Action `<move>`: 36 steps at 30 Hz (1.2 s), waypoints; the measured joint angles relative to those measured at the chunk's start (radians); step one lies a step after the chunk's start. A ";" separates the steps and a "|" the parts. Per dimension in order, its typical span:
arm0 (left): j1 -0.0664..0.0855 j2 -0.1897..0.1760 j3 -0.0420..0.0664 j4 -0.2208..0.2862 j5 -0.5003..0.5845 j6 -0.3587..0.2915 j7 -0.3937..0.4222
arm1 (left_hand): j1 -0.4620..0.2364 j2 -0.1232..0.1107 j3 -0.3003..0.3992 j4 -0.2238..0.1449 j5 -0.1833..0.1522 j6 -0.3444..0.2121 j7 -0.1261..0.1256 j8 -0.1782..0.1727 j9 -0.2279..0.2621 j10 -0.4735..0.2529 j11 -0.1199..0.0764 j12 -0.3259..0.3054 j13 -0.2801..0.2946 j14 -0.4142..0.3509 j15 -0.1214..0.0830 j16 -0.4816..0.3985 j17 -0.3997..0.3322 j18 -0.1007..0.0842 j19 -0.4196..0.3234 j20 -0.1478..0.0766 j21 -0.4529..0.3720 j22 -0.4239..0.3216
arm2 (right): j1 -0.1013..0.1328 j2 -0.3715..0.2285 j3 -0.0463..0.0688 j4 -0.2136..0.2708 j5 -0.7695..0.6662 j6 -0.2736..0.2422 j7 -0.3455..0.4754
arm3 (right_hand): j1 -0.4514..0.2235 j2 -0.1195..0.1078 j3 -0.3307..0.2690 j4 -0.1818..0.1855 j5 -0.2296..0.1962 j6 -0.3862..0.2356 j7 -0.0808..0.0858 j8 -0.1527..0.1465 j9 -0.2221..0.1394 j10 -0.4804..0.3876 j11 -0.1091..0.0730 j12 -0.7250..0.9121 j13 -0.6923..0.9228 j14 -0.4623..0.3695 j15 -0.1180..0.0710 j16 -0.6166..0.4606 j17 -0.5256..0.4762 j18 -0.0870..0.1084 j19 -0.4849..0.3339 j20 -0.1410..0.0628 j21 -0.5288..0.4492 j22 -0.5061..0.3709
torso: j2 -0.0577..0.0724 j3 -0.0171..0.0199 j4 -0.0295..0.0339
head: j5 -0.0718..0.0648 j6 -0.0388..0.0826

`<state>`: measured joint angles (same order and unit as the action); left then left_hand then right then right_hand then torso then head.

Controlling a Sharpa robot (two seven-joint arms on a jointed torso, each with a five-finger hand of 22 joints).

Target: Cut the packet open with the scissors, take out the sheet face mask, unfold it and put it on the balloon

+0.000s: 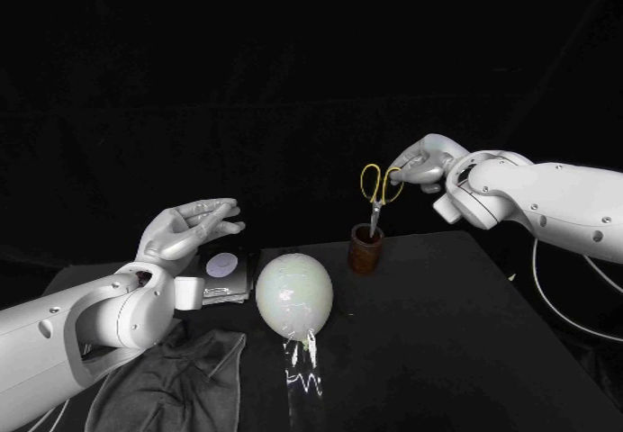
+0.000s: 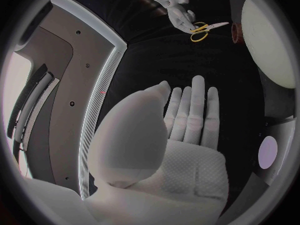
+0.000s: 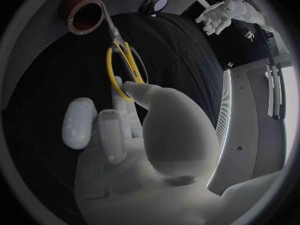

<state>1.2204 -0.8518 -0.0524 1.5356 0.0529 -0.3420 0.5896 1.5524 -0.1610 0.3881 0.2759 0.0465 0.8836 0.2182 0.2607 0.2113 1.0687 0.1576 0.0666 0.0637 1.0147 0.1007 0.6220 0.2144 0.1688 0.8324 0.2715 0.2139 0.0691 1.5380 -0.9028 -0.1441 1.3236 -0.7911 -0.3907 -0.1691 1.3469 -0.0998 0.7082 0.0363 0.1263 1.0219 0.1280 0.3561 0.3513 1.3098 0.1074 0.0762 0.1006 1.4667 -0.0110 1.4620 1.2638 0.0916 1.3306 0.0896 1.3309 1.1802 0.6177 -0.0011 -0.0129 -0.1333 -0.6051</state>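
Black matte table [image 1: 428,315] bears an egg-shaped balloon [image 1: 293,293]; right hand [image 1: 426,162] pinches yellow-looped scissors [image 1: 378,193] above a round brown cup [image 1: 366,252]; left hand [image 1: 193,225] empty, fingers apart

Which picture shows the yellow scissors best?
The right wrist view: the scissors are close, yellow handles in the right hand, blades toward the brown cup. The head view shows them smaller, hanging at the cup's mouth. The left wrist view shows them tiny, far off.
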 measured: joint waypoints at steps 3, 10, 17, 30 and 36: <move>0.000 0.011 0.000 -0.021 0.000 0.007 -0.001 | -0.002 -0.002 0.000 0.000 0.000 0.000 0.000 0.000 -0.001 0.000 0.000 0.000 0.000 0.000 0.000 -0.004 0.000 0.000 0.000 0.000 0.000 0.000 | 0.010 0.030 0.001 -0.017 0.019 -0.023 -0.030 | -0.009 -0.001 0.000 0.000 0.000 0.000 0.000 0.000 0.004 0.004 -0.004 0.000 0.000 0.000 0.000 0.000 -0.001 0.000 0.000 0.000 0.000 0.000 | -0.005 -0.0022 0.0000 | -0.001 0.001; 0.000 0.039 0.000 -0.070 0.000 0.022 -0.006 | -0.012 -0.012 0.000 0.000 0.000 -0.007 0.007 -0.010 -0.005 0.000 0.000 0.000 0.000 -0.014 0.003 -0.016 -0.004 -0.001 -0.005 0.005 -0.010 -0.002 | 0.017 0.136 0.001 -0.088 0.050 -0.088 -0.061 | -0.009 -0.002 0.005 -0.006 0.004 0.000 0.000 0.004 0.005 0.004 -0.004 0.000 0.001 -0.003 -0.002 0.000 -0.001 -0.001 0.000 0.000 -0.001 0.008 | -0.011 -0.0046 0.0040 | 0.005 0.005; 0.000 0.076 0.000 -0.140 0.000 0.039 -0.018 | -0.024 -0.024 0.000 0.000 0.000 -0.022 0.001 -0.025 -0.011 -0.015 0.014 0.000 0.000 -0.040 0.015 -0.045 -0.018 -0.007 -0.024 0.016 -0.030 -0.004 | 0.009 0.273 0.002 -0.195 0.076 -0.164 -0.058 | -0.012 -0.004 0.007 -0.008 0.006 -0.002 0.001 0.005 0.011 0.006 -0.006 -0.002 0.002 -0.004 -0.003 -0.003 -0.001 -0.001 0.000 0.000 -0.001 0.007 | -0.009 -0.0054 0.0090 | 0.028 0.012; 0.036 0.176 0.000 -0.323 -0.012 0.068 -0.077 | -0.067 -0.038 -0.065 -0.002 0.000 -0.125 -0.019 -0.080 -0.034 -0.154 0.045 -0.005 -0.002 -0.133 0.054 -0.109 -0.053 0.004 -0.251 0.021 -0.124 -0.018 | -0.039 0.446 0.003 -0.295 0.164 -0.302 0.002 | -0.026 -0.008 0.015 -0.016 0.015 -0.006 -0.001 0.011 0.013 0.008 -0.009 -0.002 0.003 0.000 -0.007 -0.004 -0.004 -0.001 0.000 0.000 -0.001 0.003 | 0.008 -0.0105 0.0217 | 0.083 0.029; 0.055 0.223 0.000 -0.418 -0.056 0.077 -0.120 | -0.083 -0.033 -0.124 0.002 0.000 -0.190 -0.028 -0.103 -0.047 -0.207 0.055 -0.005 -0.002 -0.186 0.069 -0.133 -0.066 -0.015 -0.327 0.022 -0.148 -0.021 | -0.075 0.506 0.004 -0.302 0.225 -0.327 0.023 | -0.026 -0.008 0.015 -0.016 0.015 -0.006 -0.001 0.011 0.015 0.009 -0.010 -0.004 0.004 0.000 -0.007 -0.004 -0.007 -0.002 0.000 0.000 -0.001 0.000 | 0.018 -0.0119 0.0273 | 0.116 0.036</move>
<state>1.2759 -0.6290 -0.0521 1.1174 -0.0031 -0.2650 0.4699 1.4695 -0.1937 0.2639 0.2778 0.0465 0.6940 0.1899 0.1580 0.1640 0.8621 0.2127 0.0618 0.0621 0.8288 0.1696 0.4894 0.1485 0.1537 0.5055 0.2932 0.0656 0.0480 1.4626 -0.3965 -0.1403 1.0214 -0.5659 -0.7176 -0.1465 1.3207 -0.1082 0.7232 0.0206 0.1415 1.0157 0.1272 0.3672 0.3659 1.3188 0.0973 0.0724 0.1045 1.4667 -0.0178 1.4579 1.2566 0.0894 1.3304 0.0897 1.3300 1.1798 0.6355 -0.0129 0.0144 -0.0177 -0.5687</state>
